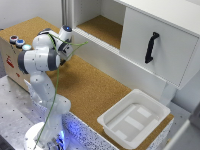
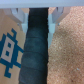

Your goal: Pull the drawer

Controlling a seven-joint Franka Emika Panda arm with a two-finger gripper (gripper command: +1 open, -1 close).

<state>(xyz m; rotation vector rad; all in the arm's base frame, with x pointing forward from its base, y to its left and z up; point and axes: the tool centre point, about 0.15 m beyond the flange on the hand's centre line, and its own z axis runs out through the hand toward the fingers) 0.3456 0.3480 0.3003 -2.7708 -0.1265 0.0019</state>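
The white cabinet front with its black handle (image 1: 151, 47) sits at two o'clock, not visibly pulled out. The tool (image 1: 59, 55) hovers well apart at ten o'clock; its opening cannot be told. Approach phase, I judge: close on the dark handle between the fingers next.

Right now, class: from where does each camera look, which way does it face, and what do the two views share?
Exterior view: sits high off the arm, looking down across the cork counter at the white cabinet with its black handle and the white tray; the whole arm shows.
Wrist view: sits on the wrist, looking past the gripper at cork and a blurred dark band; only two fingertips show.
Shared: the cork counter.
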